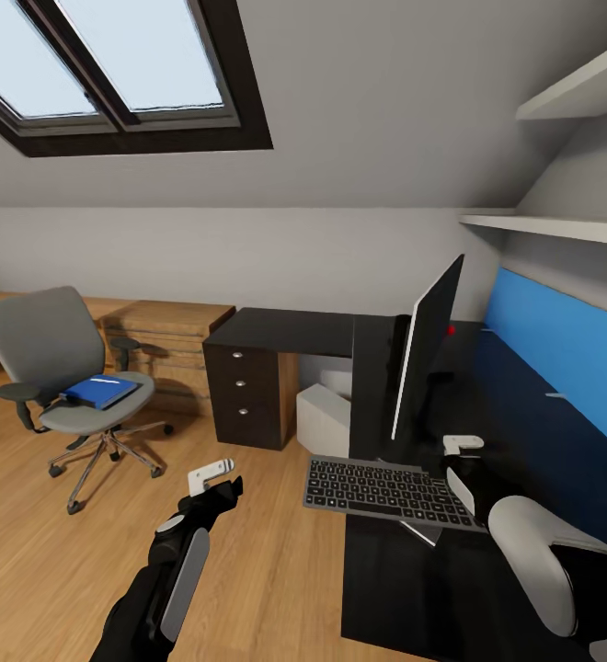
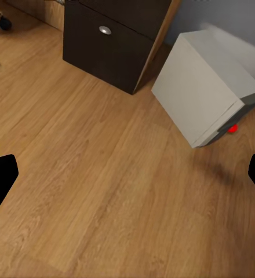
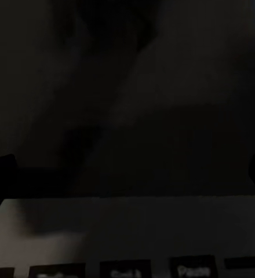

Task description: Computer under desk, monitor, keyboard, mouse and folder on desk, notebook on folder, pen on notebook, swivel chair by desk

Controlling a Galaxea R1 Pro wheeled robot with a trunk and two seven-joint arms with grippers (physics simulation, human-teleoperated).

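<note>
1 desk (image 1: pixel 285 331), L-shaped glossy black top, with 1 dark unit of 3 drawers (image 1: pixel 241 382) under its far run. 1 swivel chair (image 1: pixel 51 354) stands on the wood floor (image 1: pixel 248 570), well apart from the desk, 1 blue folder (image 1: pixel 101 392) lying flat on its seat with a thin light sliver on top, too small to identify. 1 monitor (image 1: pixel 428 345) stands upright on the desk, seen nearly edge-on, with a red dot just past it. 1 computer (image 2: pixel 206 84), a pale box, sits on the floor under the desk beside the drawer unit, with a red dot at its lower corner in the left wrist view. 1 keyboard (image 1: pixel 386 492) sits at the desk's near edge in front of the monitor, its left end overhanging the edge. 2 grippers: right gripper (image 1: pixel 462 460) is at the keyboard's right end; head view hides its fingers and the right wrist view is dark with just key caps at the frame edge, so cannot tell whether it grips. Left gripper (image 1: pixel 213 478) hangs over bare floor, fingers spread wide, nothing between them. 2 white wall shelves (image 1: pixel 561 225) and 1 blue wall panel (image 1: pixel 561 336) are above the desk's right run.
</note>
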